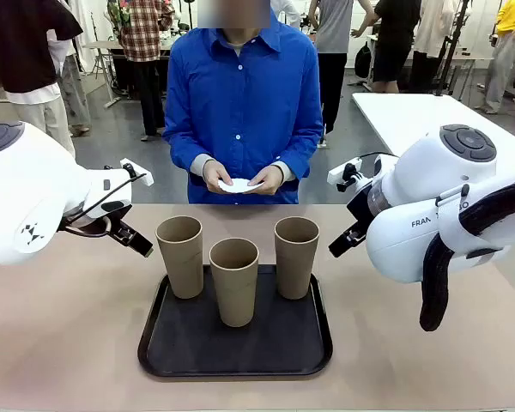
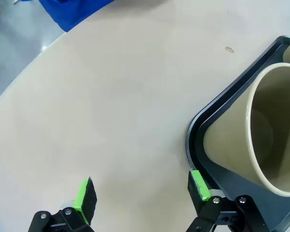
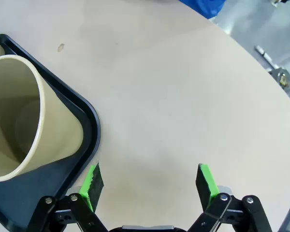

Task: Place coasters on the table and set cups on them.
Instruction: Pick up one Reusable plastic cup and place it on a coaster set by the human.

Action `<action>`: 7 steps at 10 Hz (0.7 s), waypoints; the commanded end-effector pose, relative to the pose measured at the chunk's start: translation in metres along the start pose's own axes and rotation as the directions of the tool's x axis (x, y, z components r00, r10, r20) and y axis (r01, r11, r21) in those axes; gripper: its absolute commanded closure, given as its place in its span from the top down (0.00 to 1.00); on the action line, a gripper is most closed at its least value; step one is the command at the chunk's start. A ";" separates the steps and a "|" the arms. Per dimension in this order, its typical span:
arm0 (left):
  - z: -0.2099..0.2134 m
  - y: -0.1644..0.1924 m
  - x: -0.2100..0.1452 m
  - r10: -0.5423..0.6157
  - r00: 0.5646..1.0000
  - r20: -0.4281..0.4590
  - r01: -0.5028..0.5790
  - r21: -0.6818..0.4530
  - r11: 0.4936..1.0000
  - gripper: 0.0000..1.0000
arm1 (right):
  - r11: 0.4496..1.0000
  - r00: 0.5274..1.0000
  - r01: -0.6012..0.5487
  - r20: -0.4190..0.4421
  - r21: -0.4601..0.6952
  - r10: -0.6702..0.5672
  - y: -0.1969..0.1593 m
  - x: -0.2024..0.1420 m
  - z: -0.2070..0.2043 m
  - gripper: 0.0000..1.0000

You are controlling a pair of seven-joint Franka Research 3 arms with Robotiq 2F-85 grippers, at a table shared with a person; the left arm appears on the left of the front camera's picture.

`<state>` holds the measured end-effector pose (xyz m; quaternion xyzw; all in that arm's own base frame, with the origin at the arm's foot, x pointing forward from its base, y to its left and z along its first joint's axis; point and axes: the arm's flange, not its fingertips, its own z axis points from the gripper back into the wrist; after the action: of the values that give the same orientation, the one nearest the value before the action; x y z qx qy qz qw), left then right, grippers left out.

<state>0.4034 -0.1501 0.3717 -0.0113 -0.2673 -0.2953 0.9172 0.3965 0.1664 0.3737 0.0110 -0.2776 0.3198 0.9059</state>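
Hovering both arms over the wide beige-tan tabletop [image 1: 60, 343], nothing held. My left gripper [image 2: 141, 191]: green pads wide apart, empty, above bare table at 9 o'clock of the black rectangular plastic tray [image 1: 240, 348]. In the left wrist view one pad overlaps the tray's rim and the other sits over plain table. My right gripper [image 3: 150, 180]: pads spread just as wide, empty, at 3 o'clock of the tray. In the right wrist view one pad is just beside the tray's rounded corner.

Three tall tapered tan-brown matte cups stand upright on the tray, mouths up, empty inside. The left cup [image 1: 180, 256] is at 10 o'clock on the tray, the middle cup [image 1: 233, 281] near centre toward 6 o'clock, the right cup [image 1: 296, 256] at 2 o'clock. They're close together; can't tell if any touch. The left cup's open mouth shows at 3 o'clock in the left wrist view, the right cup's at 9 o'clock in the right wrist view.

The small white round paper coasters [image 1: 239, 184] are stacked in the hands [image 1: 213, 174] of the person in a blue shirt [image 1: 240, 94], at 12 o'clock across the table, just above its far edge. No coaster lies on the table. Can't tell how many are in the stack.
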 end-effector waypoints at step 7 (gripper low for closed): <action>0.000 0.000 0.000 0.000 1.000 0.000 0.000 0.000 1.000 1.00 | 1.000 1.000 0.000 0.000 0.000 0.000 0.000 0.000 0.000 1.00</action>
<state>0.4034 -0.1501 0.3717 -0.0113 -0.2673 -0.2953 0.9172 0.3964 0.1665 0.3737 0.0109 -0.2776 0.3199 0.9058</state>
